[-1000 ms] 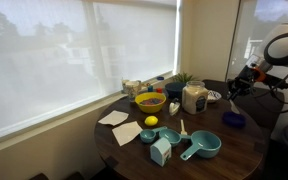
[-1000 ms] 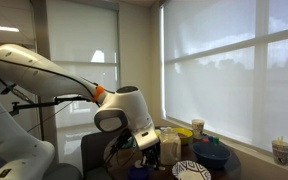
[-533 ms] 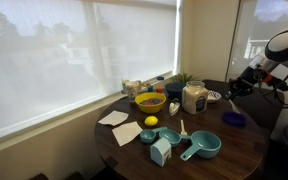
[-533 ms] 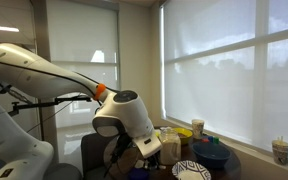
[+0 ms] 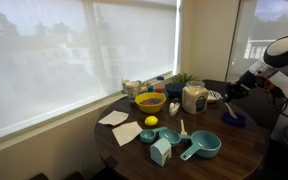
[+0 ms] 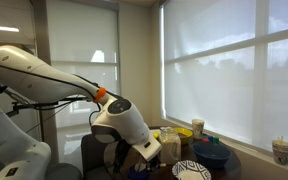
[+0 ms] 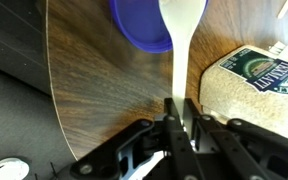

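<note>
It looked like a home dining corner, though a break room was possible. A round dark wooden worktop [image 5: 239,152] stood against tall windows [image 6: 209,75] with roller blinds [image 5: 54,60] drawn down. On it sat kitchen and table things: a yellow bowl [image 5: 150,101], a lemon [image 5: 151,122], teal measuring cups [image 5: 202,147], a labelled jar [image 5: 194,97], a blue bowl [image 5: 233,119] and a small potted plant [image 5: 184,79].

The white robot arm [image 6: 54,75] reaches from the left to the lower middle, near a blue bowl [image 6: 212,153] and a patterned plate [image 6: 191,170] at lower right.
</note>
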You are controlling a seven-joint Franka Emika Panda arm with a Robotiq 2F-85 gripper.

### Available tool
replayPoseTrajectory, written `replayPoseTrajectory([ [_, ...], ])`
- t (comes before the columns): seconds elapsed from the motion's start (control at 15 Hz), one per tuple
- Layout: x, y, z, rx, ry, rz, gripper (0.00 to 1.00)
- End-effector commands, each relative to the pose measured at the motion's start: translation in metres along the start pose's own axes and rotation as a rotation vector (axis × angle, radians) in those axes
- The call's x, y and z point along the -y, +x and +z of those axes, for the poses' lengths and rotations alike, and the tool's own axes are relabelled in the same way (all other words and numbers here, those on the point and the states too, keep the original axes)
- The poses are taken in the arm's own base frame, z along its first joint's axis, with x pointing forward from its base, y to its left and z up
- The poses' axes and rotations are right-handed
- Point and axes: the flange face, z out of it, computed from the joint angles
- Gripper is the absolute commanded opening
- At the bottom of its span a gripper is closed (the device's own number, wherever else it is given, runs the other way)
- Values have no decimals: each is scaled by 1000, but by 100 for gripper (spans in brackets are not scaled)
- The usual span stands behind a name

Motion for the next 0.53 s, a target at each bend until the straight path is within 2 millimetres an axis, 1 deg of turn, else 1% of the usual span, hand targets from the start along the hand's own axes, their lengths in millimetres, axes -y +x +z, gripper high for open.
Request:
replayPoseTrajectory([
  [0.0,-1,2,-1,-28,85,-39,3],
  [0.2,-2,2,-1,-27,162,-46,3],
  [0.47,-8,3,3,-37,197,-52,3],
])
